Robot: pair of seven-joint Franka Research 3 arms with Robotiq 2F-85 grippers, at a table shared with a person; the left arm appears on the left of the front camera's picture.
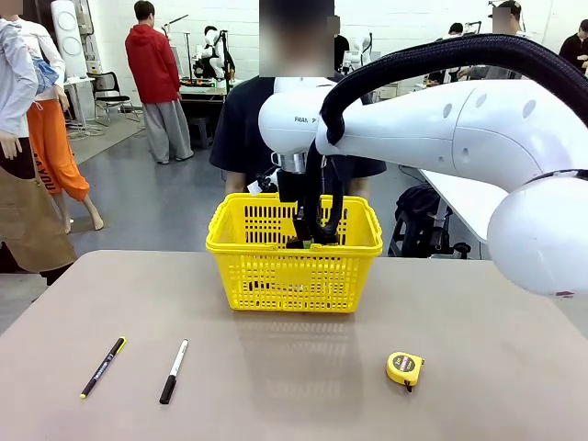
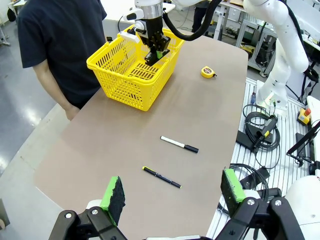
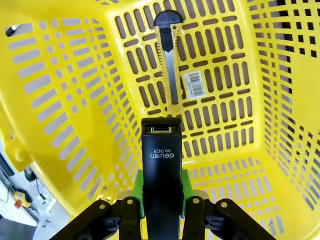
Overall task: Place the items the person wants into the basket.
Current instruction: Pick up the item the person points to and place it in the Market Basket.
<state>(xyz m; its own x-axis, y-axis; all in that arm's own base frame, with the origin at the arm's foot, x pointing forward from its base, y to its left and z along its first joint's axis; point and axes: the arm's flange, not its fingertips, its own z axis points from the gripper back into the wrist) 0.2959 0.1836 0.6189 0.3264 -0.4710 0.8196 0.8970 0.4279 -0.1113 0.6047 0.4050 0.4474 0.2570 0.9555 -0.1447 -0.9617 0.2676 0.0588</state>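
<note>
Right wrist view: utility knife (image 3: 171, 60) lies in the basket (image 3: 300, 100); stapler (image 3: 161, 145) sits between right pincer (image 3: 161, 175) pads (clamped or loosed, cannot tell); tape measure (image 1: 404, 368) waits on tabletop (image 1: 294, 386); left pincer (image 2: 172, 192) gapes.

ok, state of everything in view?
basket: upright on table.
utility knife: lying flat on basket floor.
stapler: clamped in right gripper, inside basket.
tape measure: on table, outside basket.
pen: lying on table.
marker: lying on table.
left gripper: open, empty.
</note>
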